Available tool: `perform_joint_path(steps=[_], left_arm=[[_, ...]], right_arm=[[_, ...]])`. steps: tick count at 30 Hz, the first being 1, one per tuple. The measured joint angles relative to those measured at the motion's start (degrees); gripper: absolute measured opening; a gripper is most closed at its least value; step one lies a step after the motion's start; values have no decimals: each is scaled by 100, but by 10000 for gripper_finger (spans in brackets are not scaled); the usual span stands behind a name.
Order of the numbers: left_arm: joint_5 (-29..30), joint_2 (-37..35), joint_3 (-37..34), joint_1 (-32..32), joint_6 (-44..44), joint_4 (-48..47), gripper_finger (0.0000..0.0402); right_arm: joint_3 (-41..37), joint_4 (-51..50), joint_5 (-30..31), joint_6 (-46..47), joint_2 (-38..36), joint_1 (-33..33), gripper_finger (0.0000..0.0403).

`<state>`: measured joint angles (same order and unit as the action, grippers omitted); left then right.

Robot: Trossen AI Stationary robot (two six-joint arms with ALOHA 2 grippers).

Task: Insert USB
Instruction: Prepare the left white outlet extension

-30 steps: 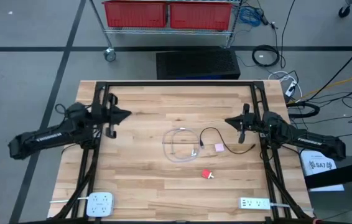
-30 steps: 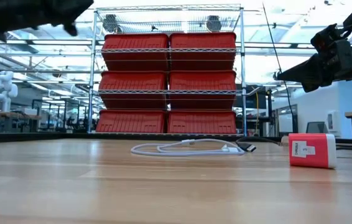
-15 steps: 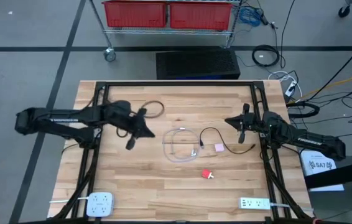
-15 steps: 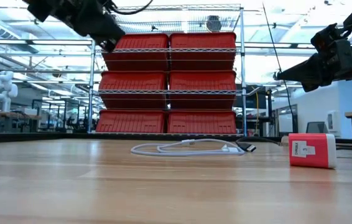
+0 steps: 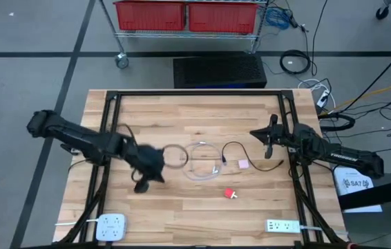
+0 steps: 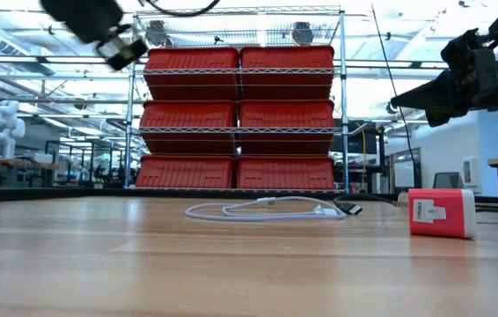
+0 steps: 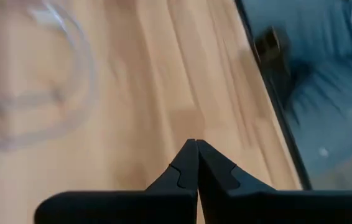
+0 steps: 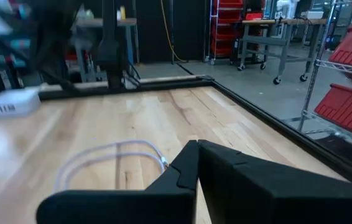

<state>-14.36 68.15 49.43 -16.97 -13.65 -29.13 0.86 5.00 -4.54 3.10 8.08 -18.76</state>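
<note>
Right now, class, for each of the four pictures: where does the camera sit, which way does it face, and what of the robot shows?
High view: overhead, facing straight down; both arms, left gripper, right gripper, white cable.
Low view: table-top height, facing the red bins; both arms overhead.
Left wrist view: on the left arm, facing the table; its shut fingers.
Right wrist view: on the right arm, facing across the table; its shut fingers.
All four share the white cable.
</note>
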Motion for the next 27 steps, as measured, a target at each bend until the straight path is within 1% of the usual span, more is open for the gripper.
perform_joint_path(steps=[3, 6, 12, 15, 19, 22, 27], left_arm=[[12, 377, 0, -542, -643, -54, 2], [5, 805, 165, -1078, -1139, -254, 1], [-198, 1639, 921, -1914, -1773, -1555, 1], [-317, 1940, 1247, -2252, -2049, -1955, 1], [-586, 2197, 1391, -2628, -2582, -2100, 0], [-800, 2353, 1392, -2936, -2952, -2108, 0], [-888, 2678, 1392, -3366, -3290, -2108, 0]], right_arm=[[2, 142, -3, 403, -2, 0, 0], [2, 103, -4, 508, 0, 0, 0], [2, 82, -6, 526, 0, 0, 0], [2, 82, -22, 578, -2, 0, 0], [2, 78, -27, 952, -1, 0, 0], [2, 78, -27, 994, -2, 0, 0], [2, 76, -26, 985, -2, 0, 0]])
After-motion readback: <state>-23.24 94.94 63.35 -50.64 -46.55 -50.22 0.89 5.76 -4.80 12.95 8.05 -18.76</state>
